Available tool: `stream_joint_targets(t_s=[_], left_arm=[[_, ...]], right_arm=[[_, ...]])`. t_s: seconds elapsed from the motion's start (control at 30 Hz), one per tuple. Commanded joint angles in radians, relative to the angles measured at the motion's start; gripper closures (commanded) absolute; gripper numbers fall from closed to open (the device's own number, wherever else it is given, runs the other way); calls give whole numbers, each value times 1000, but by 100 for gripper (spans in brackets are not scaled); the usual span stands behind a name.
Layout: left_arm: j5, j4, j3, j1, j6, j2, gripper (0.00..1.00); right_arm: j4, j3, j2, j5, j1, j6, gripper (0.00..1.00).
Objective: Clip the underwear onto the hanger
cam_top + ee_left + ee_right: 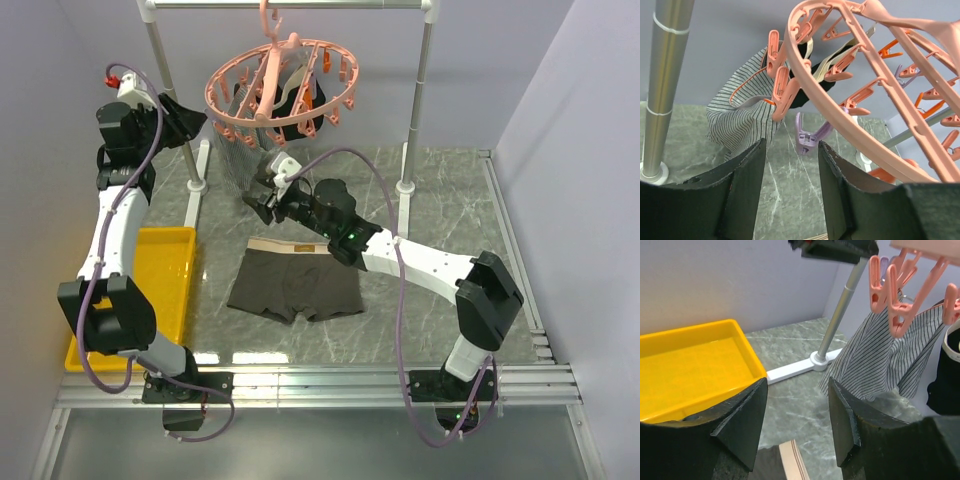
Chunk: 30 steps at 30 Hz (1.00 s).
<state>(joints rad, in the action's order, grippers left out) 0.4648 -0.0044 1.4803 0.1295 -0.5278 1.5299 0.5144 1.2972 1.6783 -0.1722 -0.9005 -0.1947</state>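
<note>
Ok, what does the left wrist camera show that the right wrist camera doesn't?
Only the left wrist view: the crossbar of the hanger, seen from below, and orange pegs on its far side.

Only the right wrist view: the yellow tray.

Both: the striped cloth clipped up by pink pegs, a rail post and the marbled table.
</note>
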Motion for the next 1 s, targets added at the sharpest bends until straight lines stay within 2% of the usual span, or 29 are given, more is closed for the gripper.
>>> stream_joint_targets(t_s=[0.0, 0.33, 0.63, 0.73, 0.87, 0.97], left_arm=[[50, 61, 58, 4, -26, 15, 49], [75, 87, 69, 2, -37, 58, 53], [95, 112, 106, -7, -57, 114, 61], [106, 106, 126, -16, -61, 125, 69], [115, 80, 123, -33, -35, 102, 92], [126, 46, 112, -33, -32, 70, 99]], right_arm=[[76, 63, 8, 22, -8, -14, 42], [64, 73, 23, 0, -9, -26, 43], [18, 80, -11, -53, -8, -6, 42], [13, 73, -22, -59, -8, -9, 43], [10, 77, -23, -49, -8, -15, 43], [10, 97, -15, -39, -8, -14, 45]])
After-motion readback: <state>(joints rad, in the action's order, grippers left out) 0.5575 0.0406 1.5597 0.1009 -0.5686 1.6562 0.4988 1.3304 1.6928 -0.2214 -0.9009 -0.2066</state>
